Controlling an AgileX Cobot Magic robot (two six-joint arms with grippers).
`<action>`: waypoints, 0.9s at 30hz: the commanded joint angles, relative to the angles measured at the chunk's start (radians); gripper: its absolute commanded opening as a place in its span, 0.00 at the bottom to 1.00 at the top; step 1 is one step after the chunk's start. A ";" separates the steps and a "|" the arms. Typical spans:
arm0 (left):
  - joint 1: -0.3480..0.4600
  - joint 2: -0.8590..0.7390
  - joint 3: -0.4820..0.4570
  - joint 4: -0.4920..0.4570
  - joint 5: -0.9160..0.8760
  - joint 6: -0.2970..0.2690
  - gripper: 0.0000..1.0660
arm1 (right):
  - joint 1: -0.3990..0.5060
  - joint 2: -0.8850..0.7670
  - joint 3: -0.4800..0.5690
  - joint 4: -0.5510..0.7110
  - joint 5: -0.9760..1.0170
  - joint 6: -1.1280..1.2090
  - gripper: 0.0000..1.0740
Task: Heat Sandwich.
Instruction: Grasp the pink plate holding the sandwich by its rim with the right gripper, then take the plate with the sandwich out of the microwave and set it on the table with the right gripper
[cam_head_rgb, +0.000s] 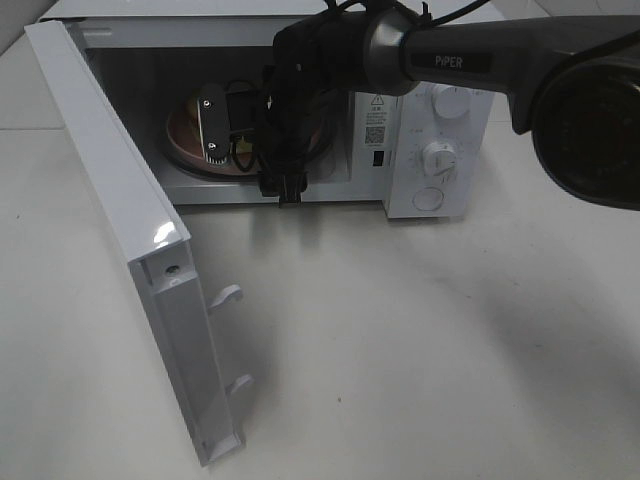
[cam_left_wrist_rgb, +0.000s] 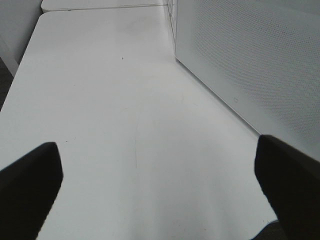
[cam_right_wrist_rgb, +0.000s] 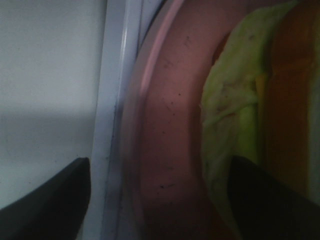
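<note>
The sandwich (cam_right_wrist_rgb: 235, 110) lies on a round pink plate (cam_right_wrist_rgb: 170, 125) inside the open microwave (cam_head_rgb: 430, 150); the right wrist view shows its green lettuce and orange-brown crust from very close. In the high view the right arm hides most of it, and only the plate's edge (cam_head_rgb: 183, 135) shows. My right gripper (cam_right_wrist_rgb: 160, 162) reaches into the oven cavity, open, its dark fingers standing wide on either side of the plate's rim. My left gripper (cam_left_wrist_rgb: 157, 145) hangs open over bare table (cam_left_wrist_rgb: 125, 100) beside the microwave's perforated side wall (cam_left_wrist_rgb: 250, 60), with nothing between its fingers.
The microwave door (cam_head_rgb: 130, 250) swings out far to the left, its latch hooks (cam_head_rgb: 228, 295) pointing right. Control knobs (cam_head_rgb: 438, 157) sit on the right panel. White table (cam_head_rgb: 420, 340) stretches in front. The right arm (cam_head_rgb: 470, 60) crosses above the oven's top.
</note>
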 joint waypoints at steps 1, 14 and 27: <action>0.002 -0.029 0.005 -0.001 -0.013 0.000 0.94 | 0.003 0.002 -0.008 0.006 0.006 0.015 0.64; 0.002 -0.029 0.005 -0.001 -0.013 0.000 0.94 | 0.002 0.002 -0.008 0.005 0.032 0.095 0.00; 0.002 -0.029 0.005 -0.001 -0.013 0.000 0.94 | 0.002 -0.003 -0.007 0.006 0.062 0.051 0.00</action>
